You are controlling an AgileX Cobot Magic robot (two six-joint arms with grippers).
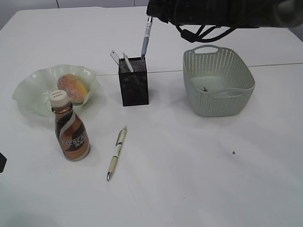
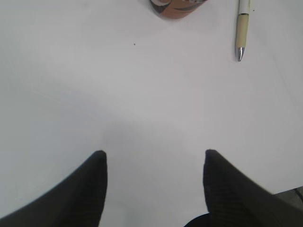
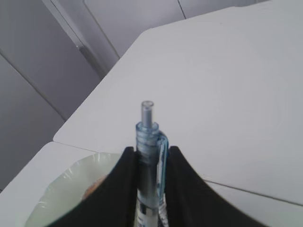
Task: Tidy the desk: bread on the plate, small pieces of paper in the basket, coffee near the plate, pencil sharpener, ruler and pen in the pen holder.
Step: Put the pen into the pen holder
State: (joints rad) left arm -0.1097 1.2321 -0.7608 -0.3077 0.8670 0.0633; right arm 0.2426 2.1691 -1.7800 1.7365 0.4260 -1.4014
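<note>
Exterior view first: the right arm reaches in from the top right, and its jaws are clamped on a blue pen (image 1: 146,38) that hangs nearly upright, tip just at the rim of the black mesh pen holder (image 1: 134,82). The clear ruler (image 1: 115,57) and another slim white item poke out of that holder. To the left sits the green wavy plate (image 1: 26,95) with the bread (image 1: 72,88) in it, and the coffee (image 1: 71,128) stands right in front of the plate. A cream pen (image 1: 116,153) lies flat on the white surface (image 1: 203,166), between the coffee and the holder but nearer the camera. The basket (image 1: 217,81) sits to the right of the holder, with a small dark scrap on its floor.

Left wrist view: the left gripper (image 2: 154,163) hangs over bare surface, jaws standing wide apart, nothing between them. The cream pen's tip (image 2: 241,30) and the bottom of the coffee (image 2: 177,7) show at the top edge.

Right wrist view: the right gripper (image 3: 152,158) pinches the blue pen (image 3: 148,142) tight between both fingers, its clicker end sticking up. The plate (image 3: 61,189) and a bit of bread show at lower left.
</note>
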